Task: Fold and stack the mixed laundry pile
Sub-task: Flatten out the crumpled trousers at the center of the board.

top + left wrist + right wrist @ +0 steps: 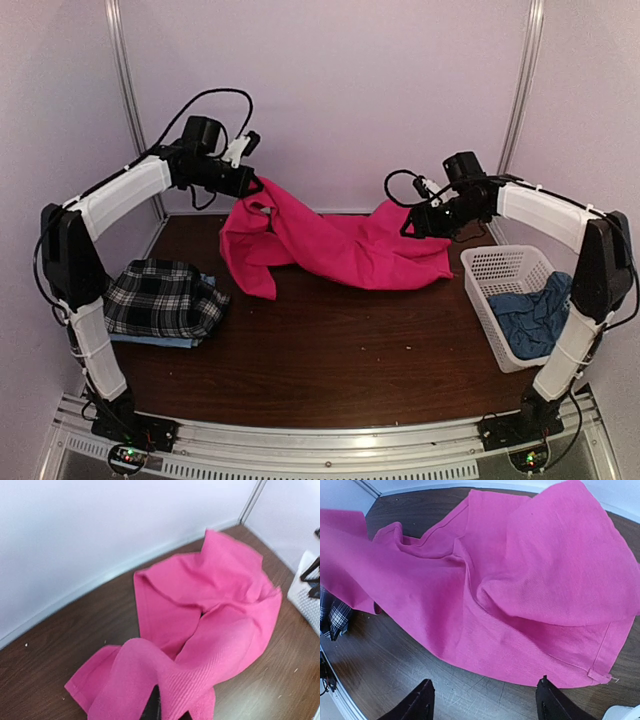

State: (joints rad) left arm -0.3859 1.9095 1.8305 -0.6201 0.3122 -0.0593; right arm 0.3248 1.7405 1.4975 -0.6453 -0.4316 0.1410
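Observation:
The hot-pink trousers (pixel 340 245) lie spread across the back of the table. My left gripper (pixel 250 186) is shut on one end and holds it lifted; in the left wrist view the pink cloth (pixel 210 610) drapes over my gripper (pixel 160 712), hiding most of the fingers. My right gripper (pixel 413 226) is open and empty just above the trousers' right end; in the right wrist view its gripper (pixel 485 705) hovers over bare wood near the hem of the trousers (pixel 520 580). The folded plaid shirt (pixel 160 297) lies on the light blue shirt (pixel 150 340) at the left. A duller blue cloth (pixel 535 315) lies in the basket.
A white lattice basket (pixel 490 270) stands at the right edge of the table, under the right arm. White walls enclose the back and sides. The dark wooden table (pixel 340 360) runs to a metal rail at the near edge.

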